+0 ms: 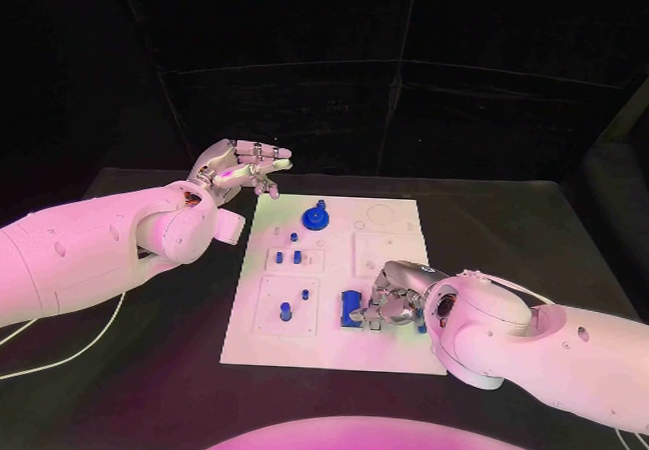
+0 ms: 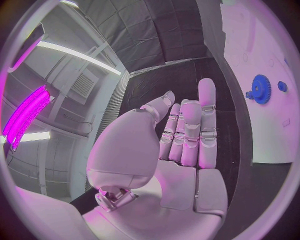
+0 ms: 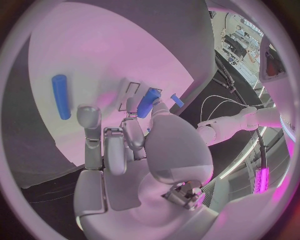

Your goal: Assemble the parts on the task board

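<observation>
The white task board (image 1: pixel 335 331) lies in the middle of the black table. A blue gear (image 1: pixel 315 220) stands near its far edge, and small blue pegs (image 1: pixel 287 256) stand in its left half. My right hand (image 1: pixel 396 298) is low over the board's near right part, beside a blue block (image 1: pixel 354 310). In the right wrist view the blue block lies behind the thumb, on the board (image 3: pixel 94 55). My left hand (image 1: pixel 241 166) is raised off the board's far left corner, fingers straight and holding nothing. The left wrist view shows the gear (image 2: pixel 260 89) beyond them.
Another blue peg (image 3: pixel 60 96) lies flat on the board past my right hand's fingers. Two more pegs (image 1: pixel 284 309) stand in the near left panel. Bare black table surrounds the board, and a white cable (image 1: pixel 60 349) runs under my left arm.
</observation>
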